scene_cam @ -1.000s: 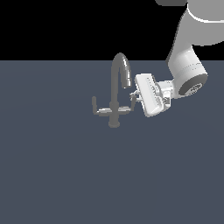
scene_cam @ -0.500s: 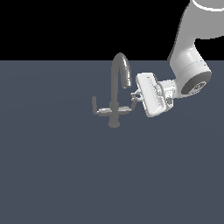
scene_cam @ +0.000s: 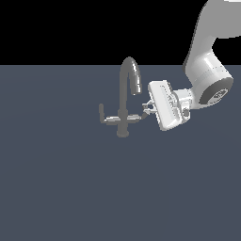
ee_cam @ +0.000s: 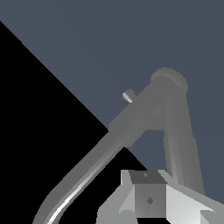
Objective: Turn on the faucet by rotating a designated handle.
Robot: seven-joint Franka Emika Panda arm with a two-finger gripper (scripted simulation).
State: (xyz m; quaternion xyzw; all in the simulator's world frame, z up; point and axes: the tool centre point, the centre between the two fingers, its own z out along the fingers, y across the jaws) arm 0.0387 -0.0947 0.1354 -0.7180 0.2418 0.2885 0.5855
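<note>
The faucet (scene_cam: 123,110) is a small grey gooseneck tap on a round base, its arched spout (scene_cam: 133,70) curving toward the exterior view's right. The handle (scene_cam: 137,118) is the lever arm on that side. The matching arm (scene_cam: 104,116) points the other way. My gripper (scene_cam: 148,109) comes in from the exterior view's right, fingertips against the handle's upturned tip, and looks shut with nothing between the fingers. The wrist view shows the base (ee_cam: 169,80), the handle (ee_cam: 180,140) running toward the fingers (ee_cam: 148,197), and the spout (ee_cam: 83,179).
The faucet stands on a flat dark blue-grey surface (scene_cam: 70,188) that fills the lower part of the exterior view. The white arm (scene_cam: 207,56) reaches down from the upper right of that view. Nothing else shows.
The hand has shifted slightly to the exterior view's right and down, and the upper arm has swung right. The handle's upturned tip has tipped to the right and down; the faucet's other lever arm looks unmoved.
</note>
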